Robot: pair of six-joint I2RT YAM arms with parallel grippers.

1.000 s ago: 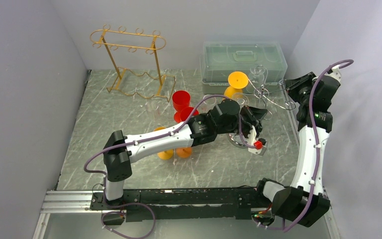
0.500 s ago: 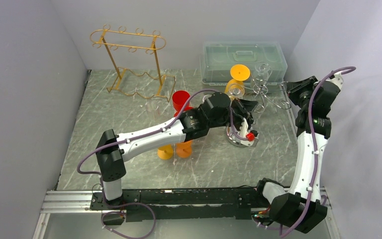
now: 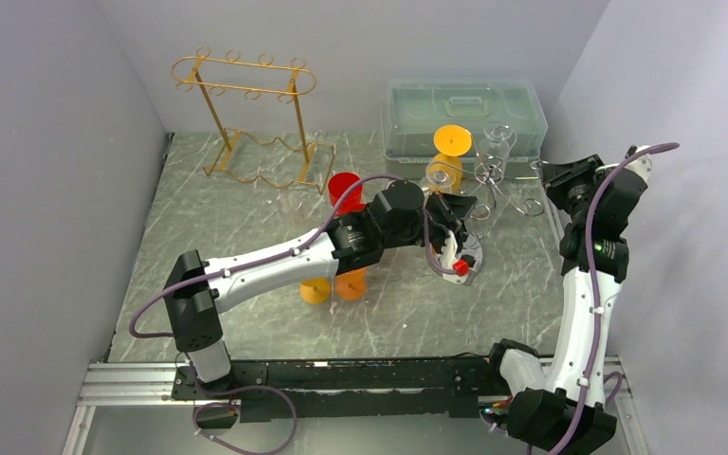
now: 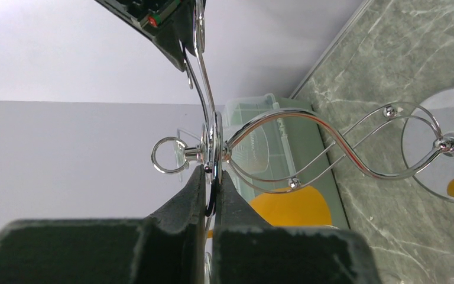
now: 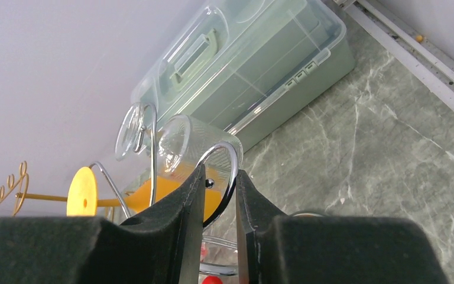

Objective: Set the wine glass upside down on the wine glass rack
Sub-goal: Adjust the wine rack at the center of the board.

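Both your tools grip the rack (image 3: pixel 499 180), not a glass. The left tool (image 4: pixel 211 177) is pinched shut on a front end loop, and the right tool (image 5: pixel 219 177) is clamped narrow on an end loop. A clear glass (image 5: pixel 183 139) hangs in the rack, foot up and tilted, beside an orange glass (image 3: pixel 452 142), just in front of the box (image 3: pixel 464 104). I'd judge those two placed. A red glass (image 3: pixel 345 188) stands on the desk (image 3: pixel 246 218), not yet racked.

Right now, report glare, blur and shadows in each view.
Top external: even light, faint shadows, all sharp. Left wrist: its jaws blur in the foreground; the chrome rack shows bright glints. Right wrist: jaws soft too; the clear glass and storage box are in focus.
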